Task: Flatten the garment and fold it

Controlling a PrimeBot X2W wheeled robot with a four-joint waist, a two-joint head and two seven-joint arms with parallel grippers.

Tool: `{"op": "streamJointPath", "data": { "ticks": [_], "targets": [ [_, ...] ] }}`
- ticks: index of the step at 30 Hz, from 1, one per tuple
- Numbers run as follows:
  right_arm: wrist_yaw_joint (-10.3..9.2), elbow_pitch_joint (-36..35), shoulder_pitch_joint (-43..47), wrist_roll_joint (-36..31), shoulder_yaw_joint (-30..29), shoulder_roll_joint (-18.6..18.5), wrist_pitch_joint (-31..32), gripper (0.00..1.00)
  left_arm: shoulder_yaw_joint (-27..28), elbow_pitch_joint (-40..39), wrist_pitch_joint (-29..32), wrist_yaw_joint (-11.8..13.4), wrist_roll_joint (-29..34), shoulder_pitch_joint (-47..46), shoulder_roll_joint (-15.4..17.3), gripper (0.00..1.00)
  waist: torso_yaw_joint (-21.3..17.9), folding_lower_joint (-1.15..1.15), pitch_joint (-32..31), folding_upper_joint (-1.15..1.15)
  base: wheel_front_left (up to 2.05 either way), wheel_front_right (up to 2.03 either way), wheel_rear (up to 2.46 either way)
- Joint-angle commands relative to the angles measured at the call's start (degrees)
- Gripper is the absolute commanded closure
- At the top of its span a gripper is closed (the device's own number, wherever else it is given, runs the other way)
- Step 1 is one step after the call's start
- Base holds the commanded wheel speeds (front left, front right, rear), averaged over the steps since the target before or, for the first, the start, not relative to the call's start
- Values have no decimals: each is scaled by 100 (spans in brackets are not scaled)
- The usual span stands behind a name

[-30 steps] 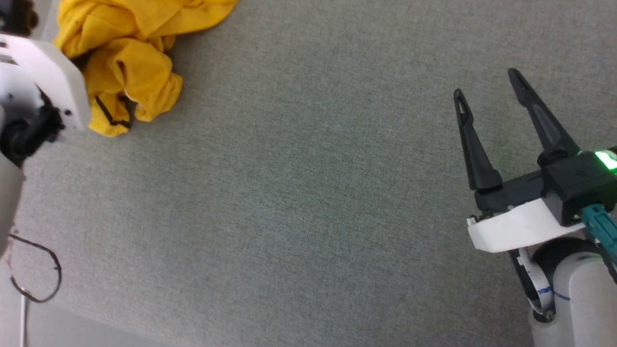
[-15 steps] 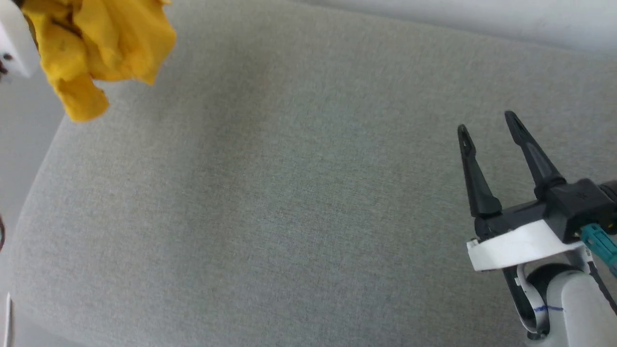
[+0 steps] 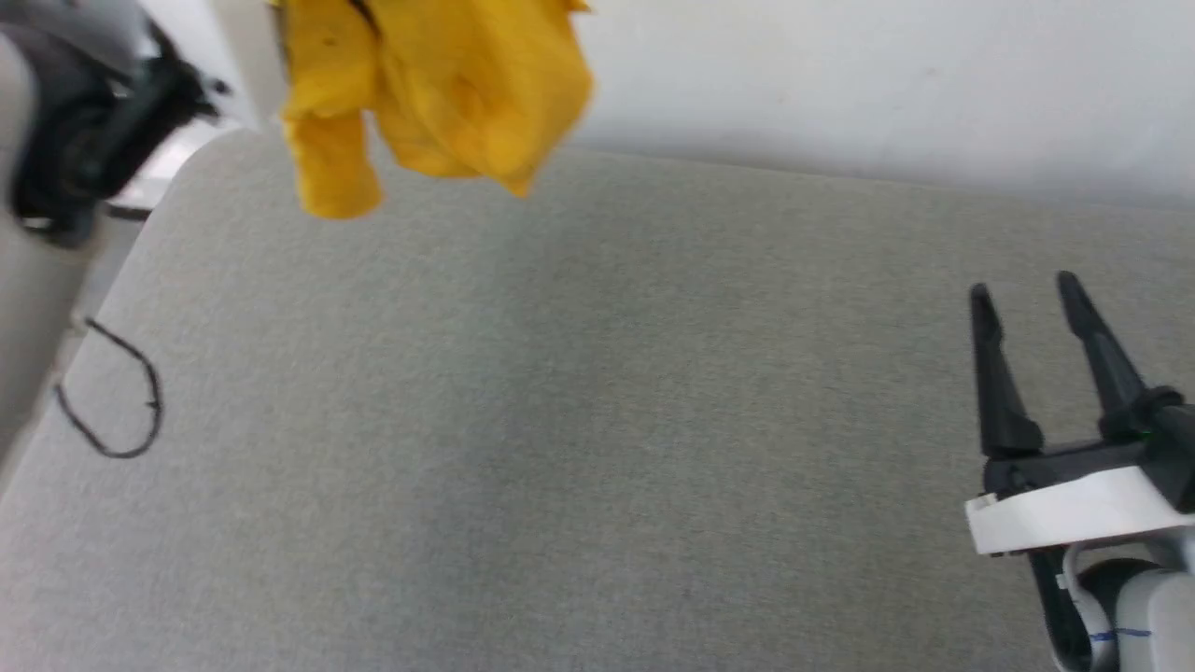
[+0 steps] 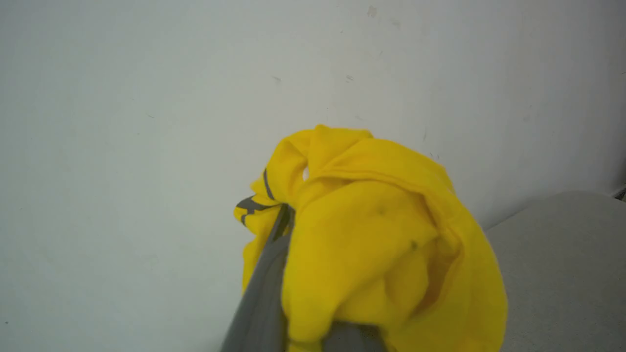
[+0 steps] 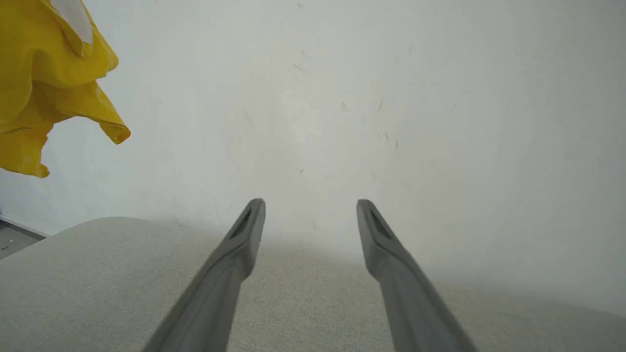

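Yellow garment [image 3: 439, 93] hangs crumpled in soft folds over woven grey upholstery [image 3: 560, 420].

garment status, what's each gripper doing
Copy: left gripper shut on the garment, right gripper open, empty. The garment hangs bunched above the grey surface, not flattened yet. Only a black cable loop near the surface's left edge.

The left arm's dark wrist [image 3: 79, 121] is lifted high at the left side, and the left gripper [image 4: 289, 220] presses its long grey fingers together on the bright yellow cotton garment [image 4: 381, 234], while the right gripper [image 3: 1022, 289], above its white wrist cuff [image 3: 1064, 513], holds its two dark fingers [image 5: 230, 274] wide apart with nothing between them.
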Motion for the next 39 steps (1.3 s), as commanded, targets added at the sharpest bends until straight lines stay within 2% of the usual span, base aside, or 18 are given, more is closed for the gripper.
{"op": "streamJointPath", "data": {
  "ticks": [1, 9, 15, 20, 25, 29, 31, 32, 33, 34, 36, 39],
  "targets": [
    [-11, -30, 68, 46, -48, 12, -30, 0, -53, -102, 15, 63, 14, 35, -88, 100, -419, 1, -299, 0, 0, 0, 0],
    [-11, -206, 117, 80, -626, 12, -90, 0, -556, -774, 42, 780, 196, 462, -957, 100, -1000, 1, -279, 0, 0, 0, 0],
    [-11, -430, 202, 113, -863, 12, -28, 0, -1078, -697, -420, 1165, 646, 1017, -1486, 100, -1314, 1, -141, 0, 0, 0, 0],
    [-11, -489, 221, 164, -849, 12, -12, 0, -1690, -73, -895, 1214, 1082, 1568, -1778, 100, -1448, 1, 6, 0, 0, 0, 0],
    [-11, -496, 204, 199, -771, 12, -4, 0, -2262, 968, -1166, 1283, 1290, 2236, -2094, 100, -1491, 1, 142, 0, 0, 0, 0],
    [-11, -451, 163, 200, -677, 12, 20, 0, -2573, 1840, -1200, 1154, 1235, 2613, -2359, 100, -1477, 1, 225, 0, 0, 0, 0],
    [-11, -426, 159, 192, -639, 12, 39, 0, -2712, 2181, -1152, 1001, 1178, 2723, -2493, 100, -1445, 1, 239, 0, 0, 0, 0],
    [-11, -415, 164, 187, -634, 12, 47, 0, -2699, 2304, -1169, 962, 1098, 2770, -2581, 84, -1412, 1, 235, 0, 0, 0, 0],
    [-11, -405, 176, 177, -633, 13, 58, 0, -2702, 2394, -1198, 909, 1049, 2791, -2659, 60, -1373, 1, 223, 0, 0, 0, 0],
    [-11, -395, 191, 169, -632, 13, 70, 0, -2668, 2452, -1248, 865, 979, 2805, -2730, 0, -1333, 1, 202, 0, 0, 0, 0],
    [-11, -376, 215, 170, -616, 13, 96, 0, -2482, 2451, -1520, 889, 867, 2787, -2823, 0, -1264, 1, 151, 0, 0, 0, 0],
    [-11, -336, 239, 171, -571, 13, 123, 0, -2155, 2215, -1881, 860, 629, 2826, -2782, 0, -1184, 1, 23, 0, 0, 0, 0]
  ]
}}
